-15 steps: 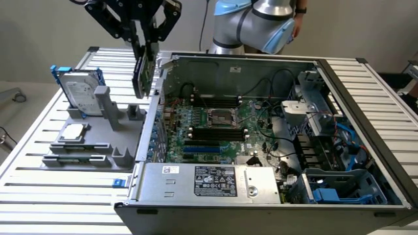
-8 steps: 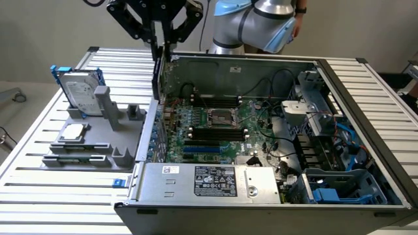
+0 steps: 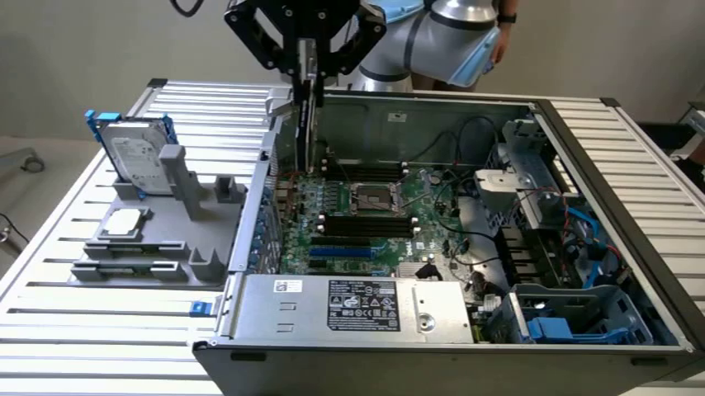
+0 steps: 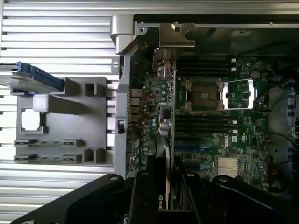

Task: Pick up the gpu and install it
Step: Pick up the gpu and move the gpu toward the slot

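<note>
Holding the gpu (image 3: 307,124) on edge, the gripper (image 3: 310,62) has its black fingers closed narrow on the card's two flat faces. I judge that this grip keeps the thin board upright, with its long lower edge pointing down toward the motherboard (image 3: 364,206). The card hangs above the open computer case (image 3: 617,165), just inside the wall on the exterior view's left, and is not yet seated. In the wrist view the gpu (image 4: 164,140) shows edge-on as a slim dark strip running out from the gripper (image 4: 170,198) over the green board's slots. Off to the exterior view's left, a grey moulded holder (image 3: 154,239) sits on the ribbed aluminium worktop (image 3: 88,330) — its upright posts prop a silver hard drive (image 3: 138,157) in a blue frame.
</note>
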{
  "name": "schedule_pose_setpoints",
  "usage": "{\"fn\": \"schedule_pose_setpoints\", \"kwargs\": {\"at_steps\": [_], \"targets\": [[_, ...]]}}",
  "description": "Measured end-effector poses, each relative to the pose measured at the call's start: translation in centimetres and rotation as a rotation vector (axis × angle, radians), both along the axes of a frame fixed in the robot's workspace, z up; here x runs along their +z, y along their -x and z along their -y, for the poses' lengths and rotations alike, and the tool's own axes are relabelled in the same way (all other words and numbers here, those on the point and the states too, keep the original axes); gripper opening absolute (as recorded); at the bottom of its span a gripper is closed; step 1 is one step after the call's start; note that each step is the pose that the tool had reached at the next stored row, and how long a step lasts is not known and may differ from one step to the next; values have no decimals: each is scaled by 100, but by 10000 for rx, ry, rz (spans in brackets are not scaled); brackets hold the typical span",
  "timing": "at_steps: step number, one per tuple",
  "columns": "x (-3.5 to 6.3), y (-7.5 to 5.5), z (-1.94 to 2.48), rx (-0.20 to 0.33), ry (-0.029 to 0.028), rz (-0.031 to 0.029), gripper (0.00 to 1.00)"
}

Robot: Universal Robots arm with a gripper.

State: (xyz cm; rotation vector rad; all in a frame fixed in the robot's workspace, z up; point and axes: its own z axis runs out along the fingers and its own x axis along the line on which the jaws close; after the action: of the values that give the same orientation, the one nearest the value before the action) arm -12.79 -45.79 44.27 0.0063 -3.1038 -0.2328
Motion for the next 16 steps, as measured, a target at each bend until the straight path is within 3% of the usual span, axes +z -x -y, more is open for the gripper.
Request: {"fn": "schedule_pose_setpoints", "kwargs": {"at_steps": [13, 16], "targets": [[-2, -593, 51, 0, -146, -1, 27], [-7, -730, 54, 0, -151, -2, 27]]}}
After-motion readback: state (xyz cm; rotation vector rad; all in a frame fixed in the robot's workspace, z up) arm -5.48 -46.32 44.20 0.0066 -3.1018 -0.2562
